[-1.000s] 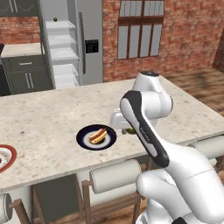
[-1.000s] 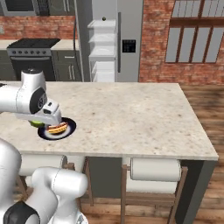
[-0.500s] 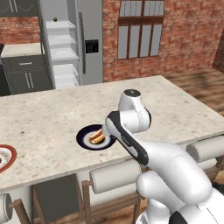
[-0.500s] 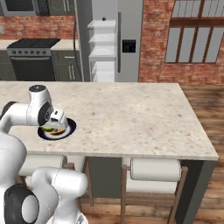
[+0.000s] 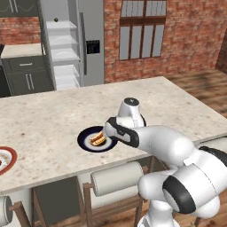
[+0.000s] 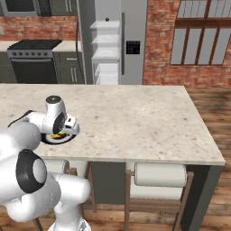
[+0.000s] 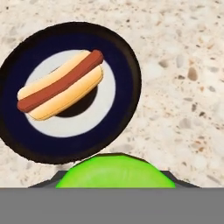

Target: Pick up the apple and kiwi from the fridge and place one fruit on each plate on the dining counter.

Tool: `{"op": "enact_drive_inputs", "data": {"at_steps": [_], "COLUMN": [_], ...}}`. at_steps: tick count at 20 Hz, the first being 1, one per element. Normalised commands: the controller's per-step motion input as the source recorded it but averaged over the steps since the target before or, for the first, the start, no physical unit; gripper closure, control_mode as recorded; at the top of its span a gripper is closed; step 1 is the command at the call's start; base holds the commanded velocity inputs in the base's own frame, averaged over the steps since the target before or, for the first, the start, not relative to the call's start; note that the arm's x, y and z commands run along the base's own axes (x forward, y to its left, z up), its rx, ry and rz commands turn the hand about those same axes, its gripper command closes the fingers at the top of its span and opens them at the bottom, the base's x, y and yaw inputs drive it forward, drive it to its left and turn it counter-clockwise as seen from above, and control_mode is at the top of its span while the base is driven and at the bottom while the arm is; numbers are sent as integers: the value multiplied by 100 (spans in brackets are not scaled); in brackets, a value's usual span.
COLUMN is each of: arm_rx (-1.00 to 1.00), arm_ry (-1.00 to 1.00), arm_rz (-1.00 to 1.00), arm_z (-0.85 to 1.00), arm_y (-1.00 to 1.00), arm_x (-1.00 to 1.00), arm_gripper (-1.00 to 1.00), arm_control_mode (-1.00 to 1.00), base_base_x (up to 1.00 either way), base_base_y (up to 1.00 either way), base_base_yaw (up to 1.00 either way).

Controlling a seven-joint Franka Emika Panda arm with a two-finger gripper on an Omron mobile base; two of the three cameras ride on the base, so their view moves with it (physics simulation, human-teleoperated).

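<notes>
My gripper (image 7: 114, 183) is shut on the lime-green kiwi (image 7: 114, 172), which bulges up at the bottom of the hand view. Just beyond it lies the glossy black plate (image 7: 127, 61) with a hot dog (image 7: 61, 85) across its pale centre. From the left base view the gripper (image 5: 109, 129) hangs low over the right rim of that plate (image 5: 85, 142) on the dining counter (image 5: 48, 115). The white, red-rimmed plate (image 5: 10, 155) lies at the counter's far left. The fridge (image 5: 66, 44) stands open behind. The apple is on its top shelf.
White-backed stools (image 5: 117, 177) line the counter's near edge. Bare stone top (image 6: 135, 117) stretches to the right of the black plate (image 6: 56, 140). A stove and dark cabinets (image 6: 36, 58) stand left of the fridge (image 6: 110, 45). My own arm (image 5: 168, 146) crosses the counter's front edge.
The hand has slid left from beside the black plate to over its right rim, and the arm has folded lower over the counter edge. The kiwi stays in the grip.
</notes>
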Motion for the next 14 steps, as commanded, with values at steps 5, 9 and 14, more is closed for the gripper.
{"op": "enact_drive_inputs", "data": {"at_steps": [5,9,14], "arm_rx": [0,-1,-8], "arm_ry": [17,8,9], "arm_rz": [0,0,0], "arm_z": [1,-6,-32], "arm_y": [0,4,16], "arm_x": [30,18,3], "arm_gripper": [100,100,100], "arm_control_mode": [-100,-100,-100], "base_base_x": [0,0,0], "base_base_y": [0,0,0], "base_base_yaw": [0,0,0]}}
